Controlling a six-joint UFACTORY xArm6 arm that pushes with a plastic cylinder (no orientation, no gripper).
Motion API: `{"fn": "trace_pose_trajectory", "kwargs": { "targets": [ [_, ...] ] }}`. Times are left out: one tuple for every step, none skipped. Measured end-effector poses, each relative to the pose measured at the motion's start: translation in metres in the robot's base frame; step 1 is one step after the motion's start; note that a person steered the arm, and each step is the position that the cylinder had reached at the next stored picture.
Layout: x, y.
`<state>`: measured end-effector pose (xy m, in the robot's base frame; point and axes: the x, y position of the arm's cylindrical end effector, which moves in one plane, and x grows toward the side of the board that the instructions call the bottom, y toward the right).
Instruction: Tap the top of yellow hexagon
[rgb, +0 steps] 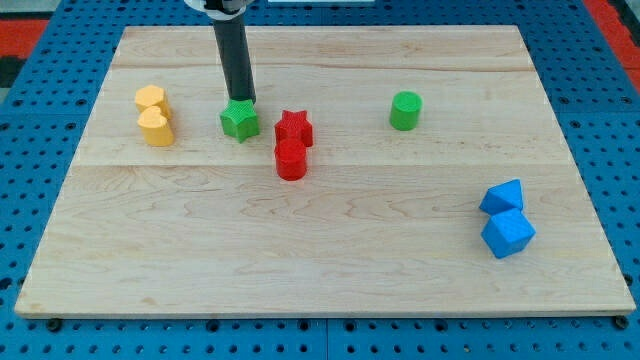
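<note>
— Wood first, because it is the biggest thing: the pale wooden board (330, 240) fills almost the whole frame and lies flat, so the blocks can slide on it.

— And the long dark stick?

— That is my rod (235, 60), coming down from the top of the frame, left of the middle. My tip (243, 101) sits at the top edge of the green star (239, 120), touching it or just about. There is no pincer here to open or close, only a plain rod end that pushes.

— Which blocks come next?

— Two blue blocks at the lower right, the blue pointed block (501, 196) touching the blue cube (508, 234). Then the red star (294, 127) and the red cylinder (290, 160) close together in the middle, and the green cylinder (405, 110) alone to their right.

— Where is the one to tap?

— The yellow hexagon (150, 98) is in the upper left, pressed against the yellow heart (155, 127) below it. My tip is well to its right, so I think it must travel left and reach the hexagon from above.
</note>
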<state>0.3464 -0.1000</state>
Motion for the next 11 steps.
{"fn": "trace_pose_trajectory", "kwargs": {
  "targets": [
    [0.009,0.000],
    [0.004,0.000],
    [-0.031,-0.013],
    [-0.070,-0.042],
    [-0.060,-0.114],
    [-0.059,-0.143],
    [-0.044,-0.139],
    [-0.034,-0.125],
    [-0.008,-0.125],
    [0.000,-0.125],
    [0.001,-0.123]
  ]
}}
